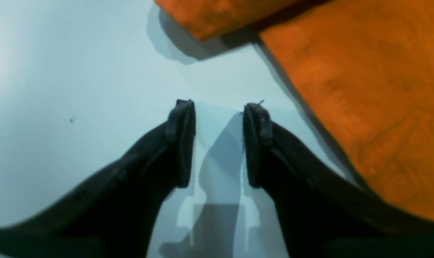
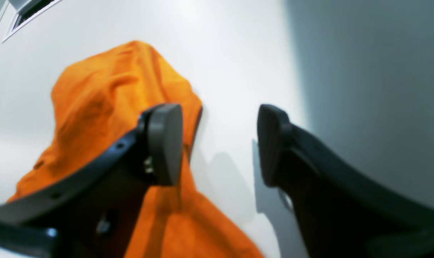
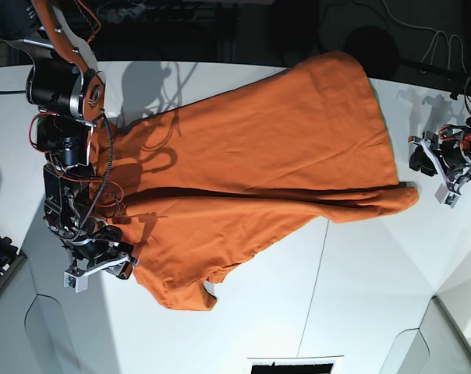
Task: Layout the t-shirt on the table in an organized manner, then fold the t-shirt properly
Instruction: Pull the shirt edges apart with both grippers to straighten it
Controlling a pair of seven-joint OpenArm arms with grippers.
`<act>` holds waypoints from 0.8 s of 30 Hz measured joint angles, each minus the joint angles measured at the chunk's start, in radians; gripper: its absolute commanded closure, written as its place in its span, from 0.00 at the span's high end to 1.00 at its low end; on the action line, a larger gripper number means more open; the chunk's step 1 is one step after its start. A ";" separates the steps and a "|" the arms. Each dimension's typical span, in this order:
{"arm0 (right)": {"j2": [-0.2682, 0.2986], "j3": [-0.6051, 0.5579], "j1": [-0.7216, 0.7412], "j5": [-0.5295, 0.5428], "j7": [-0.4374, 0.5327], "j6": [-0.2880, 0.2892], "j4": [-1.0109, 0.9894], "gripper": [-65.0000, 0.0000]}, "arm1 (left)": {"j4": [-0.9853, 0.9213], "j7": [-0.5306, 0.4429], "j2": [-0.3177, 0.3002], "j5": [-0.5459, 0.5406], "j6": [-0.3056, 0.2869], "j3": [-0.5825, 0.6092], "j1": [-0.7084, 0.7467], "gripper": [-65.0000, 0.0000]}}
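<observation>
Right gripper point(image 2: 220, 143) agape, t-shirt point(image 2: 106, 93) beside

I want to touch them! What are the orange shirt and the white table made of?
The t-shirt looks like soft matte cloth, probably cotton knit: it wrinkles and drapes in folds. The table seems a hard, smooth, slightly glossy board, perhaps laminate or plastic: light and shadows reflect off it.

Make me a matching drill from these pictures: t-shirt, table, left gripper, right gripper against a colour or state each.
1. t-shirt
2. table
3. left gripper
4. right gripper

A. white
B. open above bare tabletop, cloth off to one side
C. orange, spread out
D. open, one finger in front of orange cloth

Pairs: 1-C, 2-A, 3-B, 4-D
</observation>
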 measured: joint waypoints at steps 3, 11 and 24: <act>-0.018 0.000 0.003 -0.001 0.000 0.026 0.010 0.51 | 0.015 0.015 0.000 0.010 0.000 0.000 0.003 0.39; -0.106 -0.063 0.005 -0.067 -0.001 0.030 0.012 0.51 | 0.024 0.026 0.021 -0.101 -0.068 0.000 0.003 0.39; -0.106 -0.295 -0.003 -0.214 0.003 0.056 0.013 0.05 | 0.042 0.006 0.131 -0.129 -0.133 -0.003 0.000 0.39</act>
